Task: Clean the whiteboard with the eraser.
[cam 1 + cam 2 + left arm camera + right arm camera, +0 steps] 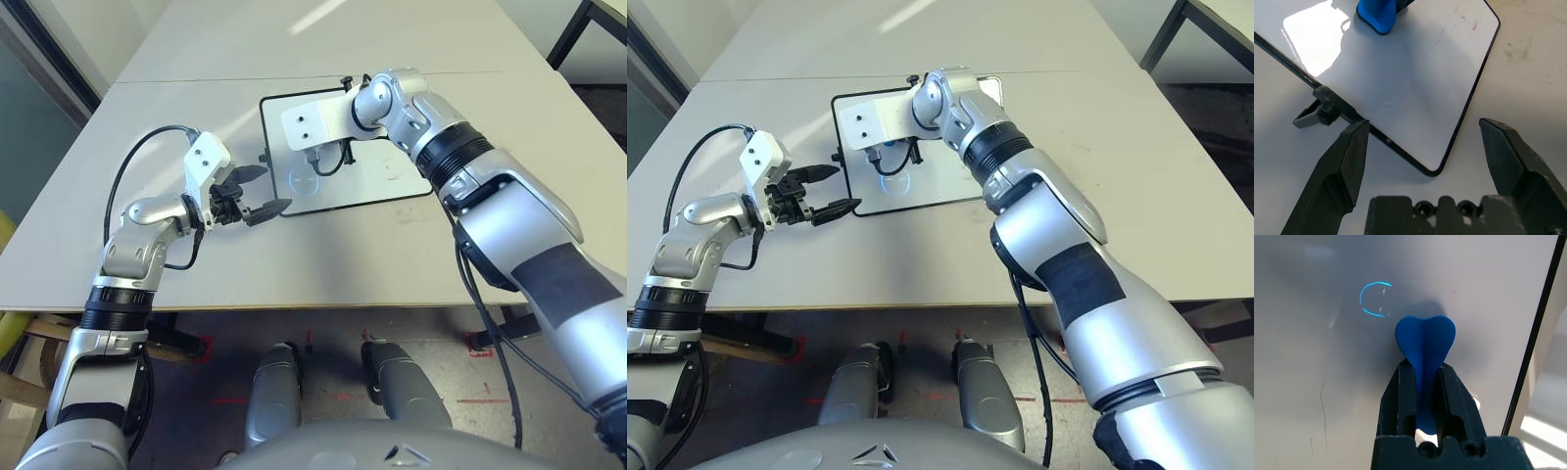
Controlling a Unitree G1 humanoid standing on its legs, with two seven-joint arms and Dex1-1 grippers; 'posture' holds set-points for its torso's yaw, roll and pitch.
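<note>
Whiteboard [338, 194], upper middle of the frame in the left eye view, lying flat on the pale worktop [392, 264]; its right part is partly covered by the right arm. The eraser [1425, 340], blue and narrowed at its waist, is over the board, gripped at that waist by the right end effector [1425, 364], whose fingers are closed on either side of it. Whether its underside touches the surface cannot be told. The left end effector [1424, 121], left of centre in the eye views, stands wide and empty, near the board's edge and a black side knob [1327, 113].

Step in hand, as judged: the wiping stage, with the eraser already grasped and brought over the board. Red marks [1475, 24] and thin dark lines [1323, 411] remain to be cleaned. The next move calls for the eraser to be set flat, pressed lightly and drawn across these marks in overlapping strokes. The left end effector might steady the frame, since a hard push could slide the board.

Containers: none seen; the eraser is held directly in the grip.
</note>
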